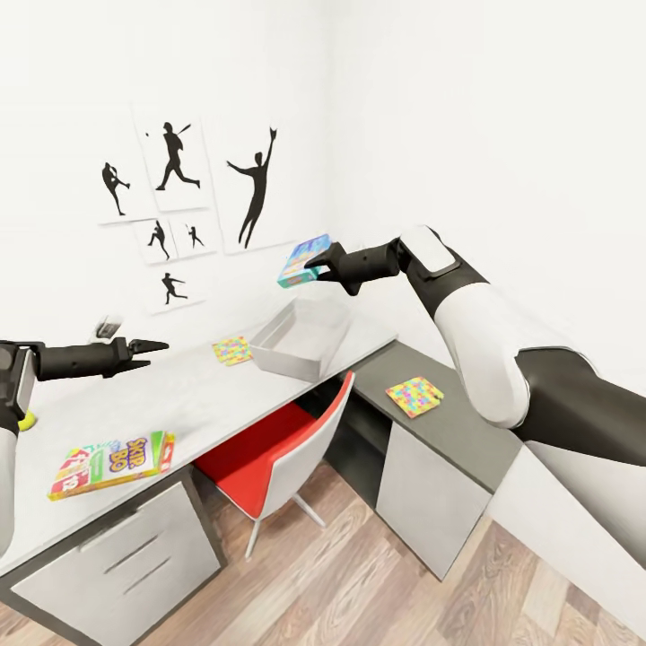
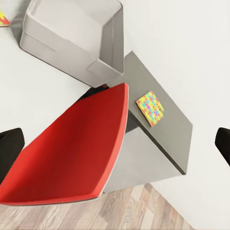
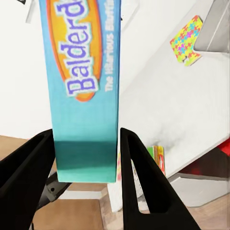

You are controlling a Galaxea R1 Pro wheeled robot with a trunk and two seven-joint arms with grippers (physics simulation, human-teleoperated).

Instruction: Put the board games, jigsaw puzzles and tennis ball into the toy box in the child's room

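— Where was the blue board game (image 1: 303,260)?

— Mid-frame, clamped in the right pincer (image 1: 316,265) above the empty toy box (image 1: 301,339).

— What remained?

— Everything: yellow game (image 1: 112,461) lower left, both puzzles (image 1: 232,350) (image 1: 414,396) (left pincer (image 1: 154,345) hovered, open and empty).

Matt grey toy box (image 1: 301,339), glossy red chair shell (image 1: 269,449), wood-grain floor (image 1: 377,583).

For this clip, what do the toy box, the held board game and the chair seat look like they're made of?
Toy box: probably matte plastic, with smooth, seamed grey walls and no shine. Held board game: likely printed cardboard, a thin flat box with colourful lettering, held in the right gripper. Chair: seemingly moulded plastic, a smooth red inner shell with a white back.
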